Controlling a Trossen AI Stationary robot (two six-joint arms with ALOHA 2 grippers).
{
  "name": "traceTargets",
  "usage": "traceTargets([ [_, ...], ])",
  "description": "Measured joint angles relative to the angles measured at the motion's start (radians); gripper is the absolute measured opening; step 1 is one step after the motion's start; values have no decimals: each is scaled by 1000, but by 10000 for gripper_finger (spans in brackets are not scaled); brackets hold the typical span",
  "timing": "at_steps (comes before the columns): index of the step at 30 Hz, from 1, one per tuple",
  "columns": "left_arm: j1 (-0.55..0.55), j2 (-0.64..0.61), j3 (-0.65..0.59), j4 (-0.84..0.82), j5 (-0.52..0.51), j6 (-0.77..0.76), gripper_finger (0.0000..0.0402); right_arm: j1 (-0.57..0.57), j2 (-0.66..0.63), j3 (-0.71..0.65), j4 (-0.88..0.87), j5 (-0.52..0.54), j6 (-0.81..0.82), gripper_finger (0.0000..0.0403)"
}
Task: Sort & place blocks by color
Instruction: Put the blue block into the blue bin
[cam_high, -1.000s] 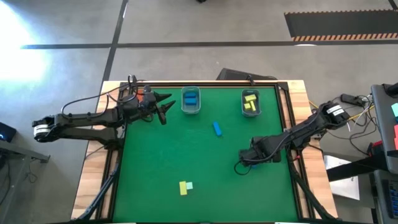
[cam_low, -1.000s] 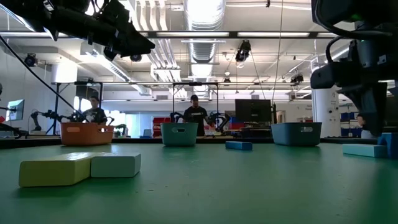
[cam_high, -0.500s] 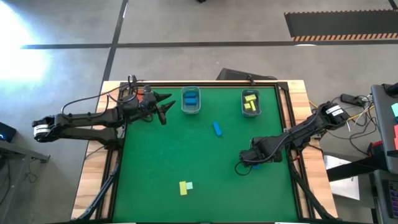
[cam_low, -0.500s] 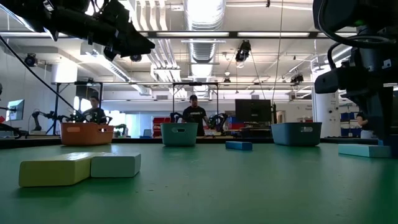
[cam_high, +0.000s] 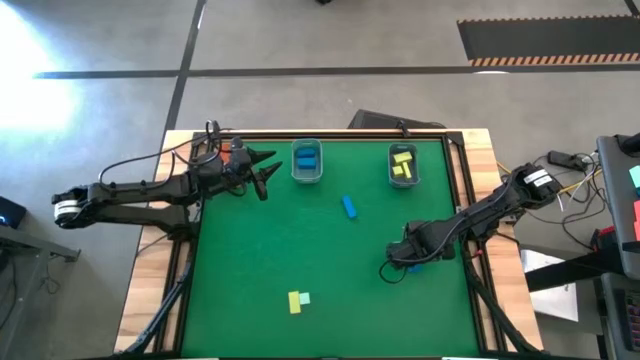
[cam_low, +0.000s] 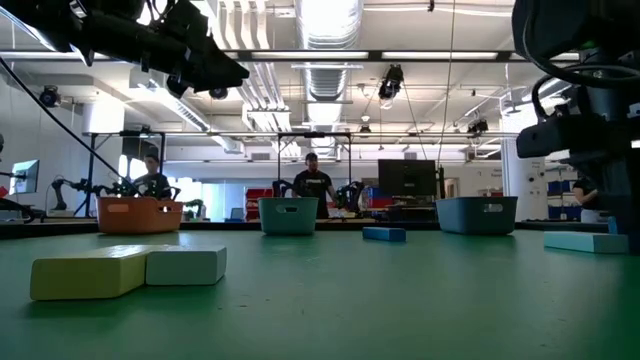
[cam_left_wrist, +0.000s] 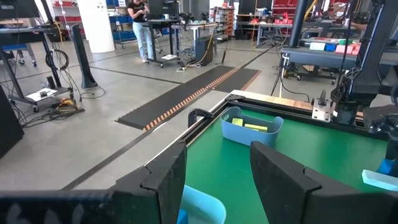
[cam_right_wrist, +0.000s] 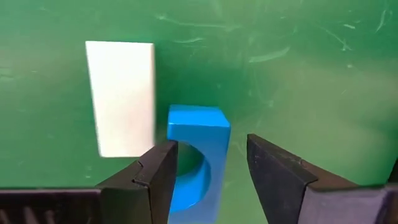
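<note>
Near the right edge of the table, about midway along it, my right gripper (cam_high: 397, 264) is down at the mat with its fingers standing either side of a blue block (cam_right_wrist: 198, 152). They are apart, with a sliver of green showing beside one finger, so I judge nothing is clamped yet. A pale mint block (cam_right_wrist: 120, 98) lies just beside the blue one, not quite touching.

To do this pick well, I would centre the jaws on the blue block's flat sides and close gently, so that the finger on the mint side slips between the two without dragging the mint block along. Then I would lift straight up before heading for the clear bin (cam_high: 307, 172) at the far edge, which already holds blue.

My left gripper (cam_left_wrist: 217, 155) waits above the far left corner, fingers parted and empty, close to the orange bin (cam_low: 140, 214).

I count three bins: orange, clear and the grey bin (cam_high: 403, 178). Five blocks are loose on the mat:
- two blue, counting the lone blue block (cam_high: 349, 206) near the middle
- two mint
- one yellow block (cam_high: 294, 302), which lies by the near edge against a second mint block (cam_high: 304, 297)

The clear bin seems to hold two blue blocks and the grey bin two or three yellow ones, but I cannot separate them surely
</note>
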Motion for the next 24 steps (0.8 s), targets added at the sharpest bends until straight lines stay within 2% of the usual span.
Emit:
traceTargets([
  [8, 0, 0, 0, 1, 0, 0, 161, 27, 0, -52, 82, -7, -2, 153],
  [19, 0, 0, 0, 1, 0, 0, 161, 28, -3, -54, 78, -7, -18, 25],
  [24, 0, 0, 0, 1, 0, 0, 161, 23, -34, -54, 51, -30, -38, 27],
])
